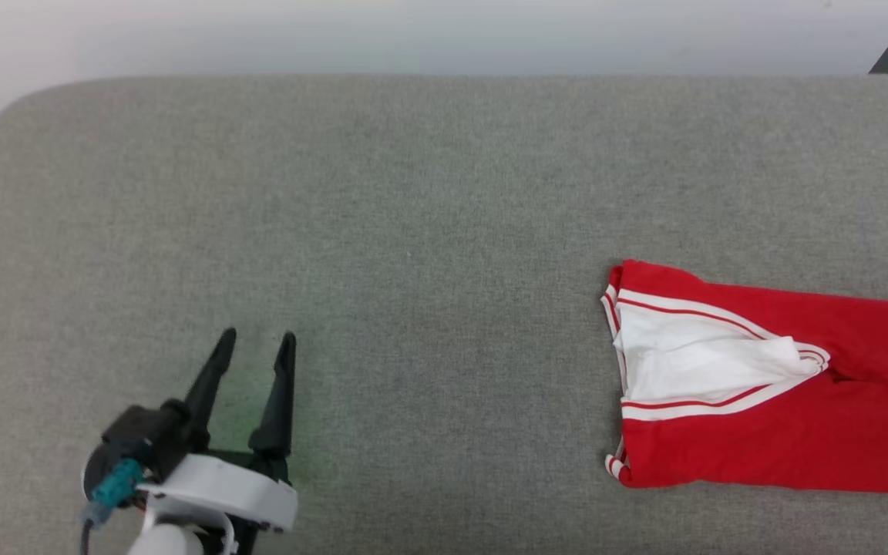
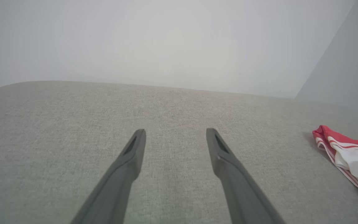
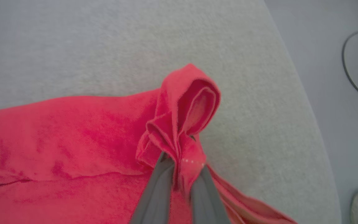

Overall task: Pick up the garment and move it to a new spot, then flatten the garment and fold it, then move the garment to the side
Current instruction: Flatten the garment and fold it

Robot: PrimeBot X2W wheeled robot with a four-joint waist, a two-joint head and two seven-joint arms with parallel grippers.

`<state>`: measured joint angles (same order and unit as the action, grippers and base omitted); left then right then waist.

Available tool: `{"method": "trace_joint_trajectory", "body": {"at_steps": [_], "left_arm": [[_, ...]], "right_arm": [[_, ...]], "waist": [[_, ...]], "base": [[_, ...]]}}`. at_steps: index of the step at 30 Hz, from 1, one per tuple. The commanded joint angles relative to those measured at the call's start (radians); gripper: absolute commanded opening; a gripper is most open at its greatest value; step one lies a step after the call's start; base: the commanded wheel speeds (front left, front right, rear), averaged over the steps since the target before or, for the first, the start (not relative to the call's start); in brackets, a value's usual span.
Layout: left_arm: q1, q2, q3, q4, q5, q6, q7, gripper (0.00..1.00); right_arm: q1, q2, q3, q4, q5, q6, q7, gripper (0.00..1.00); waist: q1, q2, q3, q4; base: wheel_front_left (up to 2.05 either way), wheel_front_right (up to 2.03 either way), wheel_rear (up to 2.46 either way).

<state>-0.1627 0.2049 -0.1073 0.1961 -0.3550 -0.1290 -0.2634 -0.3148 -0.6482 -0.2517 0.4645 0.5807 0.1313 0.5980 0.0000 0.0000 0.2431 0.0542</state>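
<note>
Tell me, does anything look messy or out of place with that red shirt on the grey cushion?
Only one thing: the red jersey-style shirt with white sleeves lies mostly flat on the grey fabric surface, but one edge is bunched into a puckered loop, pinched between the right gripper's dark fingers.

You see the garment (image 1: 760, 447) lying folded at the right of the grey surface (image 1: 413, 193): red, with a white sleeve and striped trim facing left. One red corner is bunched into a raised fold.
</note>
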Motion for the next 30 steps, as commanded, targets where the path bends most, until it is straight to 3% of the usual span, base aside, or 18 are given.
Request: {"method": "trace_joint_trajectory", "body": {"at_steps": [1,8,16,22,30], "left_arm": [[0.020,-0.006,0.002,0.004,-0.006,-0.002,-0.001,1.00],[0.047,-0.025,-0.018,0.026,-0.009,-0.002,-0.001,1.00],[0.025,-0.056,-0.067,0.040,-0.032,-0.002,-0.001,1.00],[0.012,-0.079,-0.089,0.045,-0.044,-0.002,-0.001,1.00],[-0.015,-0.092,-0.109,0.055,-0.060,-0.002,-0.001,1.00]], "right_arm": [[0.017,0.007,0.020,-0.040,0.023,-0.001,0.006,0.00],[0.089,0.102,0.179,-0.363,0.153,0.000,0.094,0.00],[0.070,0.173,0.363,-0.589,0.138,0.000,0.176,0.00],[-0.021,0.201,0.472,-0.562,0.100,0.000,0.182,0.00],[-0.096,0.218,0.564,-0.411,0.075,0.000,0.163,0.00]], "waist": [[0.0000,0.0000,-0.021,-0.001],[0.0000,0.0000,-0.064,0.008],[0.0000,0.0000,-0.073,0.074],[0.0000,0.0000,-0.051,0.136],[0.0000,0.0000,-0.024,0.202]], "base": [[0.00,0.00,0.00],[0.00,0.00,0.00],[0.00,0.00,0.00],[0.00,0.00,0.00],[0.00,0.00,0.00]]}}
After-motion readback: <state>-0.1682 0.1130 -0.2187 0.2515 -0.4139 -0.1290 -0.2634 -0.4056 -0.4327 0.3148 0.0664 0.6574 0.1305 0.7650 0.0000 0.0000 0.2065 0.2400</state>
